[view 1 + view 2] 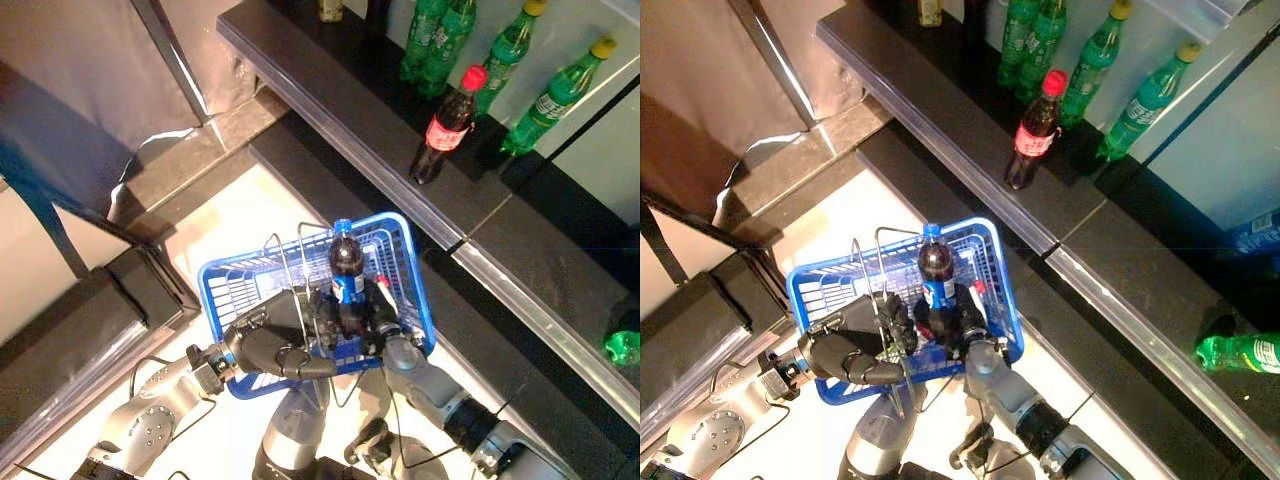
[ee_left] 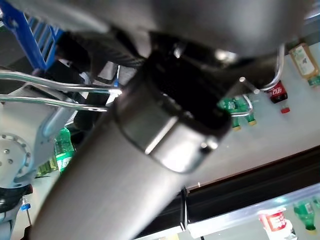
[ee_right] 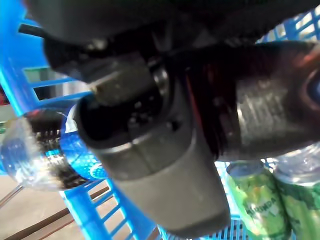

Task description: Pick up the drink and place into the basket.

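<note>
Seen from above, the robot's left hand (image 1: 275, 350) comes in from seven o'clock, its fingers curled round the wire handles (image 1: 290, 262) of a blue plastic basket (image 1: 225, 285), which it carries in front of the robot. Just right of it, the right hand (image 1: 358, 318) reaches in from five o'clock and is clenched round the lower part of a dark cola bottle (image 1: 346, 262) with a blue cap and blue label. The bottle is held upright over the basket, above its right half, cap pointing toward twelve o'clock. The right wrist view shows green cans (image 3: 260, 200) lying in the basket bottom below this hand.

Farther right and up, toward one o'clock, a dark shelf (image 1: 330, 90) runs diagonally. On it stands a cola bottle with a red cap (image 1: 447, 125), with several green bottles (image 1: 525, 70) behind it. At the far right, about three o'clock, another green bottle (image 1: 1238, 352) lies on its side on the same shelf.
</note>
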Tool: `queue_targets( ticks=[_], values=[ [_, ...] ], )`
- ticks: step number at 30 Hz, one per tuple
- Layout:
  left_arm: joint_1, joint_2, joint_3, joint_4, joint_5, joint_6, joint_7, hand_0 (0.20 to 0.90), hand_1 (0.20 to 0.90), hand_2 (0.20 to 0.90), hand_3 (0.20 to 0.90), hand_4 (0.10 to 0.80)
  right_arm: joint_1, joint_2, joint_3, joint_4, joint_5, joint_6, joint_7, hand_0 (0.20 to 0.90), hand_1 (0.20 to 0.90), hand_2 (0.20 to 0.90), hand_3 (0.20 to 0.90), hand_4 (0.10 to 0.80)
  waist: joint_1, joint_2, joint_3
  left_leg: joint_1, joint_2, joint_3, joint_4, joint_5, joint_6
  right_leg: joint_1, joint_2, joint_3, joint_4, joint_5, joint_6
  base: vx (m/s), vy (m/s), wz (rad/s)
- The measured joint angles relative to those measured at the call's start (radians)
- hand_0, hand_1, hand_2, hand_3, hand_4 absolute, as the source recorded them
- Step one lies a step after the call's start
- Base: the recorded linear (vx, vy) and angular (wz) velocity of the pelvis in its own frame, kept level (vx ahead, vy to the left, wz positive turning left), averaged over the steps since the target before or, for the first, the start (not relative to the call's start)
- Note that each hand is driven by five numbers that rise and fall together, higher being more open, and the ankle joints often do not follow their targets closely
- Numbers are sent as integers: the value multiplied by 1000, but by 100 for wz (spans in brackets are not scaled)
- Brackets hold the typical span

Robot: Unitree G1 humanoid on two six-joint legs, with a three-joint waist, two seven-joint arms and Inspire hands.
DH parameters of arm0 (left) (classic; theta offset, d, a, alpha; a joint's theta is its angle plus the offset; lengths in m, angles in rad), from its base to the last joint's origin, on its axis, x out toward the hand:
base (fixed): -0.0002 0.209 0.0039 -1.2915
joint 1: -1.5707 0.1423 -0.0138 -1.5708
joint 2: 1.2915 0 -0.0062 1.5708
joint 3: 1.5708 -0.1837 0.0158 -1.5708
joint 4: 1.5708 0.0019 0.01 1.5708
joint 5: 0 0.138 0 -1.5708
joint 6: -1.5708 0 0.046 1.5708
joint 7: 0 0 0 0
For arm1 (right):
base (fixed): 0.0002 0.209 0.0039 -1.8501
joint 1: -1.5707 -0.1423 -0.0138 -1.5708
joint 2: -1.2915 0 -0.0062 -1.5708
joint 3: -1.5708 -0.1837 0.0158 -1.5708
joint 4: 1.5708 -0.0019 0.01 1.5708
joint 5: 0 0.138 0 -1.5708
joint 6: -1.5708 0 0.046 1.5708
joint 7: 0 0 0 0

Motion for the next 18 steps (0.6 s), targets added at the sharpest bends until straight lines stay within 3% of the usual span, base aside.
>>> queue_targets(
  ticks=[13, 18],
  values=[
    [0, -4, -22, 0, 1, 0, -20, 300, 300, 300, 200, 100, 70, 25, 60, 13, -13, -28, -13, 300, 300, 300, 200, 100, -2, 7, -1, -3, 4, 4, -19, 5, -4, -18, -1, 5, 3, -1, -1, -36, 8, -1],
    [-1, -7, -22, 0, 1, -1, -20, 300, 300, 300, 200, 100, 78, 25, 61, 13, -40, -82, -42, 300, 300, 300, 200, 100, -14, 8, -2, -3, 5, 5, -26, 6, -4, -20, 0, 5, 0, -2, -2, -15, 8, -1]
  ],
)
